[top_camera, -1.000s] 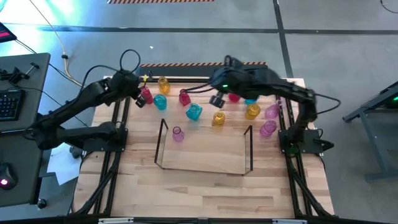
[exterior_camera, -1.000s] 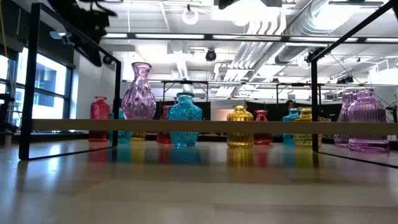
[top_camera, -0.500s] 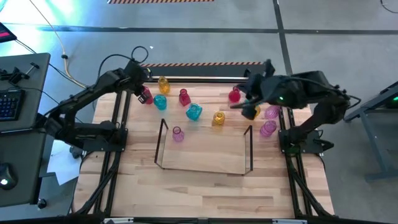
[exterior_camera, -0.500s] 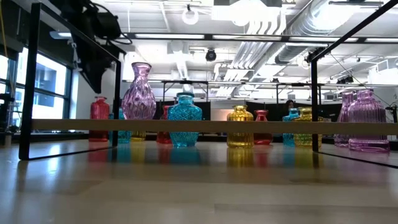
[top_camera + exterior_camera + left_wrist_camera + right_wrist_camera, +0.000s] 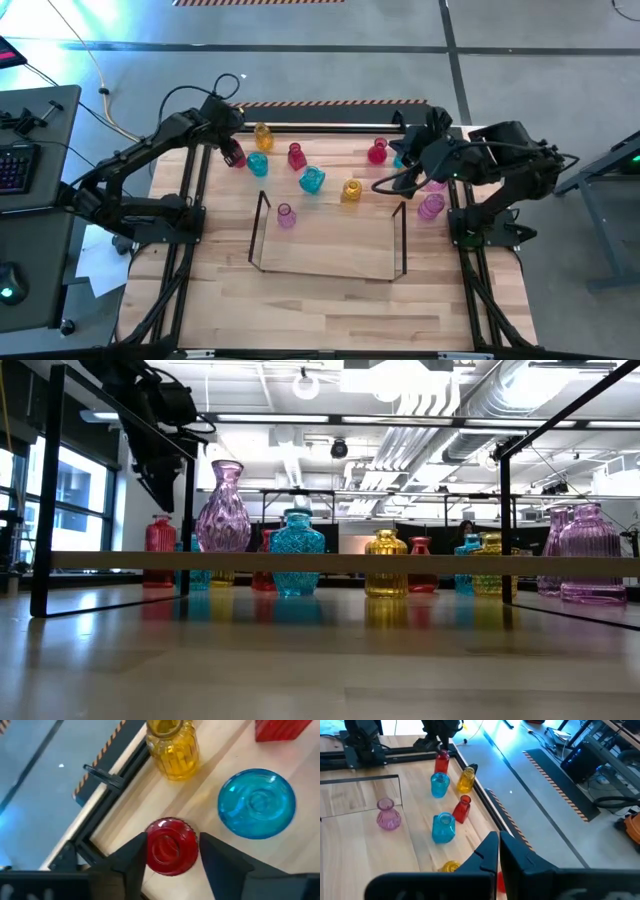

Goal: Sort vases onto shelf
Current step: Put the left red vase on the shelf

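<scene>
My left gripper (image 5: 172,865) hangs open over a red vase (image 5: 170,846) at the table's far left, one finger on each side of its top. The vase stands on its base beside a yellow vase (image 5: 172,745) and a cyan vase (image 5: 256,802). In the high view my left gripper (image 5: 228,146) is at that red vase (image 5: 236,155). My right gripper (image 5: 499,845) is shut on nothing, raised over the far right of the table (image 5: 404,158). The shelf (image 5: 330,272) holds one pink vase (image 5: 286,216) in its far left corner.
Other vases stand in a loose row behind the shelf: red (image 5: 296,156), cyan (image 5: 312,180), amber (image 5: 351,190), red (image 5: 377,152), and pink (image 5: 432,205) by the right edge. The black frame rails (image 5: 190,200) run along both table sides. Bare wood lies in front of the shelf.
My left gripper has come down and opened over the red vase at the far left. My right gripper has drawn back from above the middle of the vase row toward the table's right edge and risen. No vase has moved.
</scene>
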Robot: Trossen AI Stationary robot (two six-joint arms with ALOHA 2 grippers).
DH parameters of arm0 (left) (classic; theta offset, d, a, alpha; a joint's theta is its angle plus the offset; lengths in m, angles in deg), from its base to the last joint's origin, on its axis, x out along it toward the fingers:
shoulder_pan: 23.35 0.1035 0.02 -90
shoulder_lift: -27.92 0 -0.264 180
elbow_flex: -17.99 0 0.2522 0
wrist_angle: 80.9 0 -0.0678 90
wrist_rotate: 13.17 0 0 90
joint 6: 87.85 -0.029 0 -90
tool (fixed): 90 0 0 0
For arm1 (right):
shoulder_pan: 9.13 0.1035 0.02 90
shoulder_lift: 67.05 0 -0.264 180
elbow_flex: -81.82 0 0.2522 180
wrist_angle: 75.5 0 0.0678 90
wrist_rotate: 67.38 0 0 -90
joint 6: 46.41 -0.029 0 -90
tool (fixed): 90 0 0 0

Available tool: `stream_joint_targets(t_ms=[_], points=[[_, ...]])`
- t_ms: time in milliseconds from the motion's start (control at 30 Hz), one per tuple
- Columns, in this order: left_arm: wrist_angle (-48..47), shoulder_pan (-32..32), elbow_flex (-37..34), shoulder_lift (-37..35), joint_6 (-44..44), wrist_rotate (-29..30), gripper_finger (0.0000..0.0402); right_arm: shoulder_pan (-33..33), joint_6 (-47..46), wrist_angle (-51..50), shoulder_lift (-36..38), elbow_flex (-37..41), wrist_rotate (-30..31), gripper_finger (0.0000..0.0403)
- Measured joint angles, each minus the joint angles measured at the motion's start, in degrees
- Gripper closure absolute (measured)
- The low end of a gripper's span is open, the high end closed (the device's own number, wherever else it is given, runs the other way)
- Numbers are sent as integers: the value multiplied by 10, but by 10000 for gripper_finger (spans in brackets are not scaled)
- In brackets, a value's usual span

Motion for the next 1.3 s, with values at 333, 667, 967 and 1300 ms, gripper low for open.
stream_joint_targets(t_ms=[333,667,967,1300], points=[[-19,9,0,0,15,8,188,0,0,0,0,0,2,403],[-9,8,3,33,26,6,188,0,1,1,0,1,2,403],[-1,8,2,36,35,5,188,0,1,1,0,1,2,403],[-15,-1,-1,13,47,-2,188,0,5,1,0,1,5,403]])
